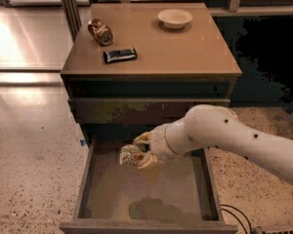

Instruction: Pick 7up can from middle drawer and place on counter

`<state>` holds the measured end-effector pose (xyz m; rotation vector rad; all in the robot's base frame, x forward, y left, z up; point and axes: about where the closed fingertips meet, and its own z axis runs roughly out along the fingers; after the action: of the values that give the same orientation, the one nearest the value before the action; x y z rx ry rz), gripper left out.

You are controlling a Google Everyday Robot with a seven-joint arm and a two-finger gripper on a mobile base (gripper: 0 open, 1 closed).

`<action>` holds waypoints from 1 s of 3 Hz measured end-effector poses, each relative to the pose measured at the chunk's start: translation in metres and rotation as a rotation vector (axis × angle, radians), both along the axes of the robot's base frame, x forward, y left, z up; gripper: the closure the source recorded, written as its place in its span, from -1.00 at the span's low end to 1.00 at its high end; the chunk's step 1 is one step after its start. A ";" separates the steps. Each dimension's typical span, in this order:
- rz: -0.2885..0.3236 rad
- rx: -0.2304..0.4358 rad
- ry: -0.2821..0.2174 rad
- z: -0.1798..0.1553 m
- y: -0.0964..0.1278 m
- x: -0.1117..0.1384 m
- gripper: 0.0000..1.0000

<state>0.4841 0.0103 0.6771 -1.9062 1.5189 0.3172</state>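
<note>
Middle drawer (84, 184) pulled open at lower centre, gripper (139, 151) clamped on the crumpled 7up can (130, 156) above the drawer floor, counter (185, 48) in the upper frame carrying a white bowl (175, 18), brownish can (100, 31) and dark snack bar (119, 55), labels unreadable

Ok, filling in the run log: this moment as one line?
gripper: shut on 7up can | position: above open drawer floor | counter: 7up can not yet there | next: probably raise to counter

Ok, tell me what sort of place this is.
Likely an office break area: polished speckled floor, a wooden cabinet whose counter holds a bowl and snack bar. The tool holds the 7up can above the open middle drawer.
</note>
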 end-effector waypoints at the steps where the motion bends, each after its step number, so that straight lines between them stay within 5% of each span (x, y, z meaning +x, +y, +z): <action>1: 0.026 0.001 -0.084 0.077 0.011 0.007 1.00; 2: 0.020 -0.035 -0.138 0.142 0.017 0.026 1.00; 3: 0.019 -0.029 -0.139 0.142 0.017 0.027 1.00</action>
<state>0.5107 0.0274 0.8195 -1.9248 1.4218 0.1681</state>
